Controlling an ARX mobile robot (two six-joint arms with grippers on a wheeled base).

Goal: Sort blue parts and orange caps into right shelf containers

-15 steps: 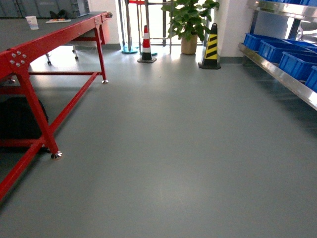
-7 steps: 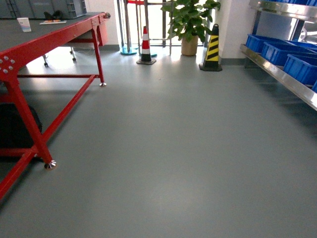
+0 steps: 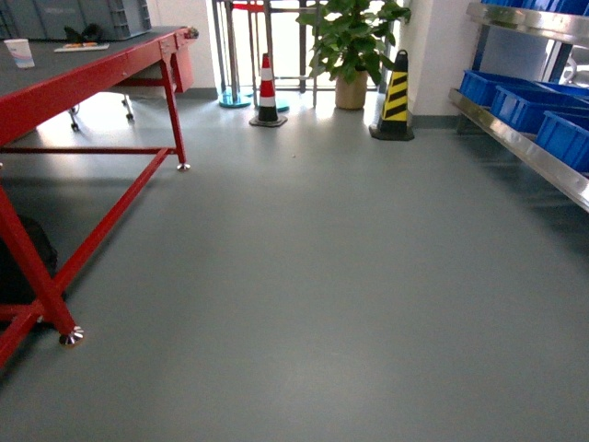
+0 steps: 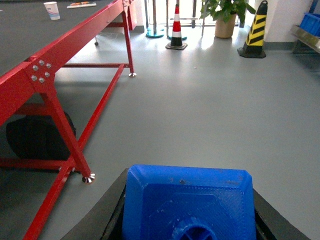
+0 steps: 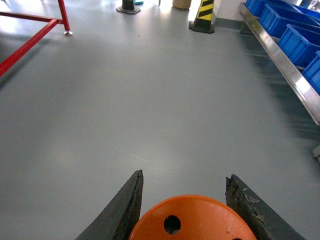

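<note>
Blue part (image 4: pixel 187 202) sits pinched in the left tool (image 4: pixel 187 210), its dark fingers (image 4: pixel 102 212) pressed against both sides of the block, with the round knob showing at the bottom edge of the left wrist view. An orange cap (image 5: pixel 192 220), flat top with small holes facing the camera, is gripped between the two dark fingers (image 5: pixel 120 210) of the right tool (image 5: pixel 187 212). Neither tool shows in the head view.

Ahead lies open grey floor (image 3: pixel 313 276). On the left stands a red-framed counter (image 3: pixel 87 69) with a dark top, its slanted legs and cross braces reaching down to small metal feet (image 3: pixel 71 337). On its top are a white paper cup (image 3: pixel 19 52) and, farther back, some flat papers (image 3: pixel 81 46); a dark bag (image 4: pixel 40 137) lies on the floor under the frame.

On the right runs a metal shelf (image 3: pixel 525 147) carrying a row of the right shelf containers (image 3: pixel 525 106), blue open-topped crates set side by side; what is inside them cannot be told. At the far end, near the bright doorway, stand a red-and-white cone (image 3: pixel 267 92), a potted plant (image 3: pixel 352 46) and a black-and-yellow striped cone (image 3: pixel 394 97), the last close beside the shelf's far end post. Between the tools and the shelf the floor holds no visible object.
</note>
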